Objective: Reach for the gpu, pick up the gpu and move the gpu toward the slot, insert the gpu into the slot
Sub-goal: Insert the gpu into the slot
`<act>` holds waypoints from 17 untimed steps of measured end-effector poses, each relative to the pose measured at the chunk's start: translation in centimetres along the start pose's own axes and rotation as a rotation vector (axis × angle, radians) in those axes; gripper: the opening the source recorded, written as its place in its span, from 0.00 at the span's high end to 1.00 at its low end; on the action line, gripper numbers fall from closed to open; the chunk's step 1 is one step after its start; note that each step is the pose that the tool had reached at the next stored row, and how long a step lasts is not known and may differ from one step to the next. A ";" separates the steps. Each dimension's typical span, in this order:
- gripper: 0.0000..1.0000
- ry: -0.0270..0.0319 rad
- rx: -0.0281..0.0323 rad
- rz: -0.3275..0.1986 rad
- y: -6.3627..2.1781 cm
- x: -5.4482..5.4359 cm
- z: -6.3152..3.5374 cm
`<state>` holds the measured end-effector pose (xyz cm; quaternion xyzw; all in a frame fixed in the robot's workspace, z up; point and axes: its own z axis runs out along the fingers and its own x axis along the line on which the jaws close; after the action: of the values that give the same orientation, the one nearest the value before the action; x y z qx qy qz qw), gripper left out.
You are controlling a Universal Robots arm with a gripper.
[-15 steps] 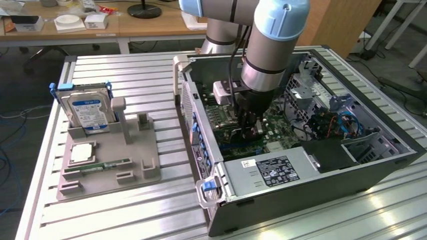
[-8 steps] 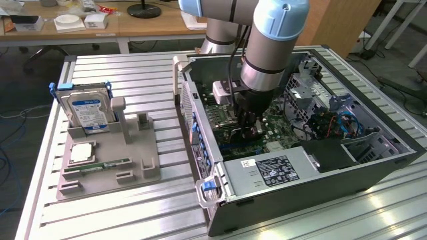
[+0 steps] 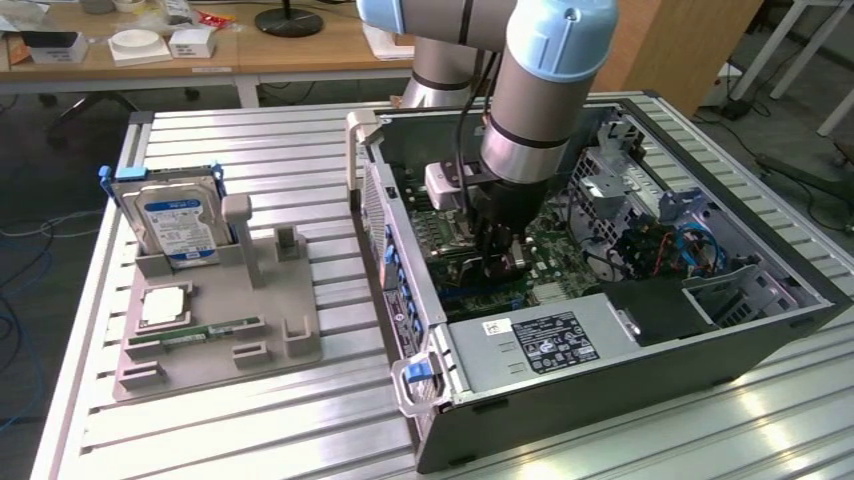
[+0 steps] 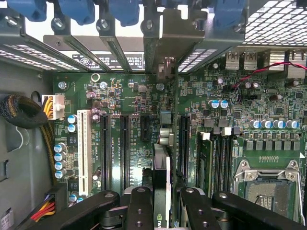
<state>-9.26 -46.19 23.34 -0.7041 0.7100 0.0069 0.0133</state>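
The gripper [image 4: 163,211] stands inside the open computer case [image 3: 747,330] with its jaws clamped on the gpu [image 4: 162,167], holding the card on edge above the motherboard [image 4: 268,96] so that it lines up with the slot [image 4: 183,143] just beside it.

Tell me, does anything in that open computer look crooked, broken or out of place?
Nothing stands out. The tool holds the gpu upright on edge over the green motherboard, among its long slots; nothing looks broken or spilled.
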 end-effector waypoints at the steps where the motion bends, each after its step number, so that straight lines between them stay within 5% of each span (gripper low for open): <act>1: 0.73 -0.0001 0.0000 0.000 0.00 0.0 0.00; 17: 0.73 -0.0006 0.0007 0.000 0.09 0.0 0.02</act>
<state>-9.35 -46.19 23.32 -0.7041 0.7100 0.0069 0.0137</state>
